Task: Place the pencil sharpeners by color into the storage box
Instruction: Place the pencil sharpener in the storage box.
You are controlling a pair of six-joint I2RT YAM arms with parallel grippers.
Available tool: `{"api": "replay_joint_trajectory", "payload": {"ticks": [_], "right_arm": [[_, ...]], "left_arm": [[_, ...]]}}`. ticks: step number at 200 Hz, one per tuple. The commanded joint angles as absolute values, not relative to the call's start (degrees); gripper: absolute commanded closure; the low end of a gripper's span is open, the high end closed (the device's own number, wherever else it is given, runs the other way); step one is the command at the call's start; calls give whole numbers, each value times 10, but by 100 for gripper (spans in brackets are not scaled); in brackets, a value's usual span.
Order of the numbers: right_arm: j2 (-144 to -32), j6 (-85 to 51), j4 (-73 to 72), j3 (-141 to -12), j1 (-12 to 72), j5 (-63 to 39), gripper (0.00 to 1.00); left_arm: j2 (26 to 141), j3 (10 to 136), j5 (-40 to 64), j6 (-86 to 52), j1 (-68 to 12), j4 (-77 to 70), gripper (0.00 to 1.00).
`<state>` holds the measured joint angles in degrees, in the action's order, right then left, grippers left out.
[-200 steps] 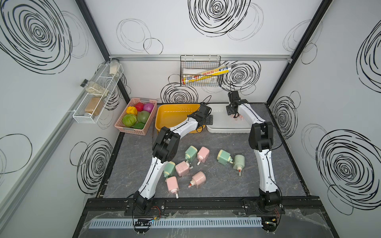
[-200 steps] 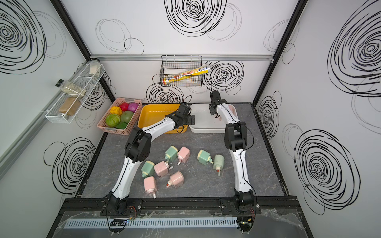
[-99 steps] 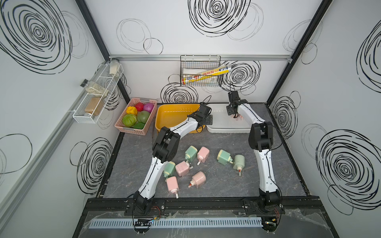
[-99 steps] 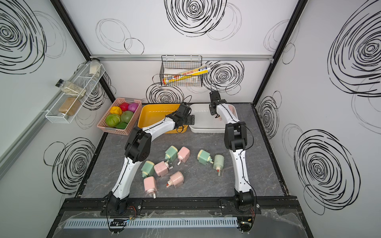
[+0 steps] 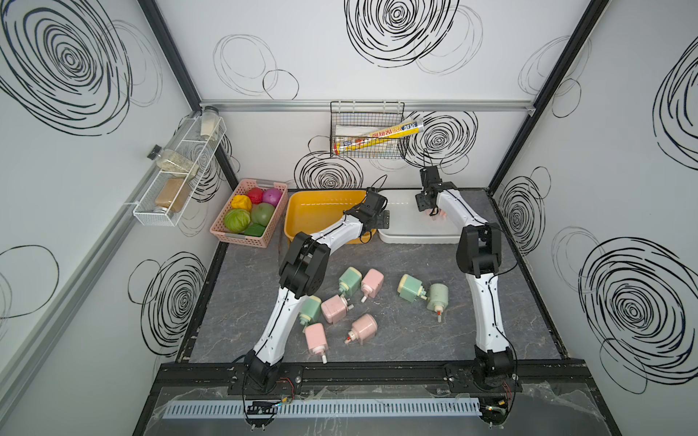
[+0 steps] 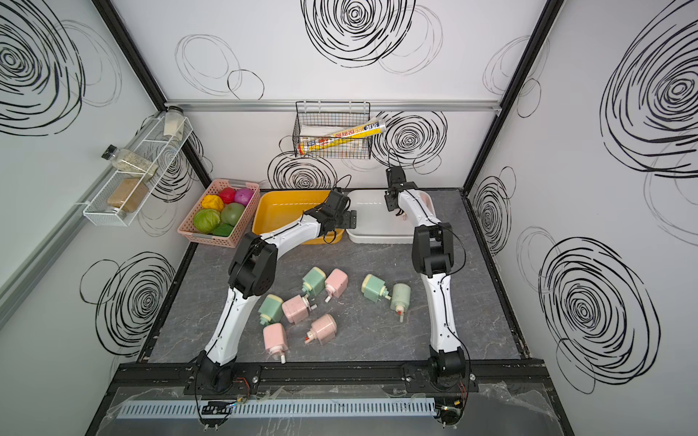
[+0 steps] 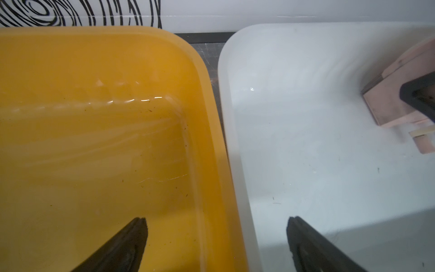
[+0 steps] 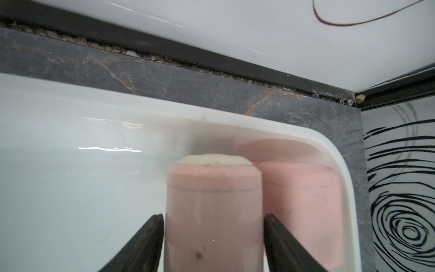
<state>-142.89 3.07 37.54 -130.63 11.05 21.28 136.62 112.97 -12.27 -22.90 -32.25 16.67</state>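
Note:
My right gripper (image 8: 213, 216) stands open over the far right corner of the white storage box (image 5: 400, 226). Its fingers flank a pale pink pencil sharpener (image 8: 213, 188) with a thin gap on each side. A second pink sharpener (image 8: 301, 188) lies against it in the box corner. My left gripper (image 7: 216, 221) is open and empty, hovering over the rims between the yellow storage box (image 5: 302, 211) and the white one. On the table lie several pink sharpeners (image 5: 372, 281) and several mint green ones (image 5: 411, 288).
A pink basket (image 5: 230, 236) of toy vegetables stands left of the yellow box. A wire basket (image 5: 368, 130) hangs on the back wall and a wire shelf (image 5: 177, 177) on the left wall. The loose sharpeners lie between the two arms' bases.
The right gripper's fingers have spread apart from the pink sharpener in the white box. Neither arm has visibly shifted.

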Motion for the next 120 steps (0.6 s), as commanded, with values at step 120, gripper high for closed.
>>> {"api": "replay_joint_trajectory", "payload": {"ticks": [120], "right_arm": [[-1412, 67, 354, -1322, 117, 283, 1]], "left_arm": [[1358, 1127, -144, -221, -323, 175, 1]]}}
